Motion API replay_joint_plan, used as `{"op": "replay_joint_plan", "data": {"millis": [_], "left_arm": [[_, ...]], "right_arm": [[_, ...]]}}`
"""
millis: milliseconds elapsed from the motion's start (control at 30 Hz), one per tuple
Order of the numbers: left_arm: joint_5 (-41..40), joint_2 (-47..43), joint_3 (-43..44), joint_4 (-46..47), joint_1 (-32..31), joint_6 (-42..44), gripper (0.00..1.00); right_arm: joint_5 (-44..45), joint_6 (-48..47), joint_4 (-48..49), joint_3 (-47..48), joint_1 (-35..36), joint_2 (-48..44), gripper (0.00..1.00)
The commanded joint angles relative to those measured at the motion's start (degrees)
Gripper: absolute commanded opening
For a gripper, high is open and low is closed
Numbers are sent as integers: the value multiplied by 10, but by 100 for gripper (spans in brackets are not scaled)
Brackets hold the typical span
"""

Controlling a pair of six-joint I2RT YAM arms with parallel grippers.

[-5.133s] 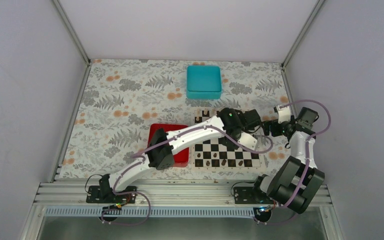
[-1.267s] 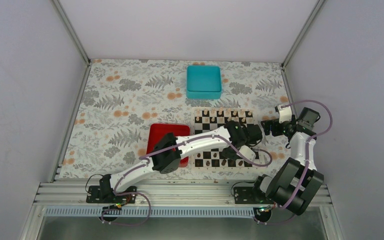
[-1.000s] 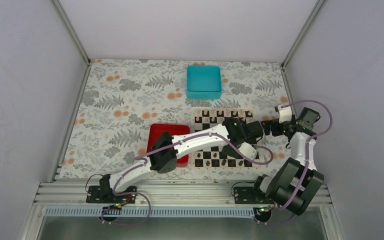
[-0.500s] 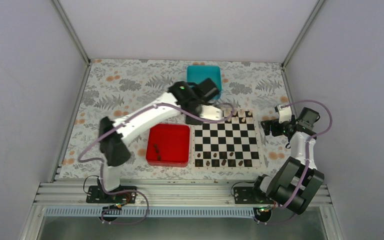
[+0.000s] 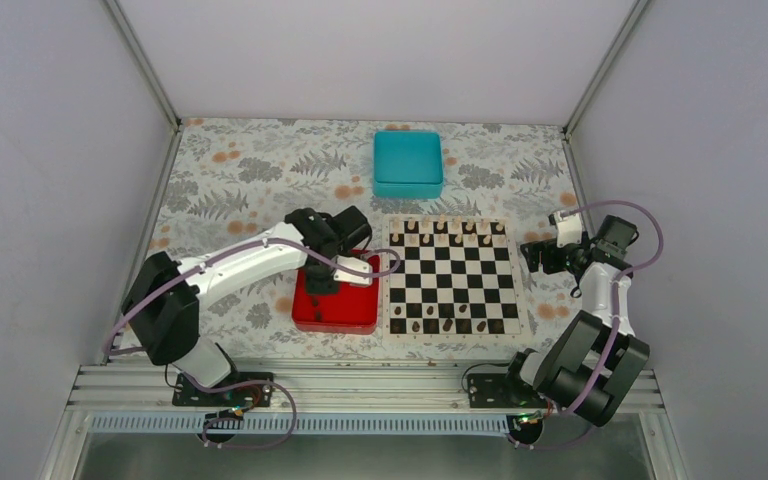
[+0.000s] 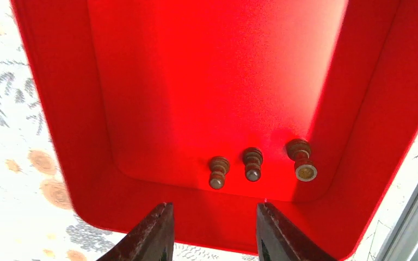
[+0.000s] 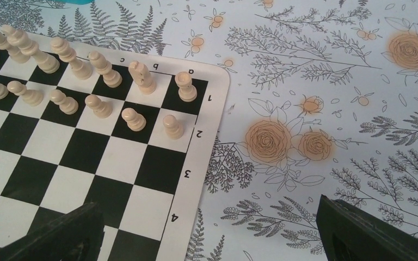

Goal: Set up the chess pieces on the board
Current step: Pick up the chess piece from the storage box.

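Observation:
The board (image 5: 450,272) lies right of a red tray (image 5: 337,318). Several dark chess pieces (image 5: 447,324) stand on its near rows, and cream pieces fill its far rows. In the left wrist view, three more dark chess pieces (image 6: 252,163) stand upright at the tray's (image 6: 54,109) near wall. My left gripper (image 5: 322,281) hangs over the tray; there it (image 6: 213,232) is open with nothing between its fingers (image 6: 155,235), just short of the pieces. My right gripper (image 7: 212,234) stands wide open and empty over the board's (image 7: 60,157) right edge.
A teal box (image 5: 408,163) sits behind the board on the floral cloth. Cream pieces (image 7: 100,105) crowd the board's far right corner. Grey walls close in the table on three sides.
The left arm has swung from over the board, past the teal box, back over the red tray, jaws open and empty. The right arm has not moved.

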Motion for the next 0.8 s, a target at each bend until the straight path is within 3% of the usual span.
{"op": "replay_joint_plan", "data": {"millis": [0, 267, 767], "left_arm": [[9, -12, -45, 49, 17, -13, 38], [5, 7, -97, 89, 52, 2, 35], [30, 30, -104, 105, 89, 19, 28]], "right_arm": [[-12, -9, -5, -1, -7, 7, 100], [-11, -9, -6, -3, -7, 11, 100], [-12, -12, -4, -5, -7, 14, 100]]}}
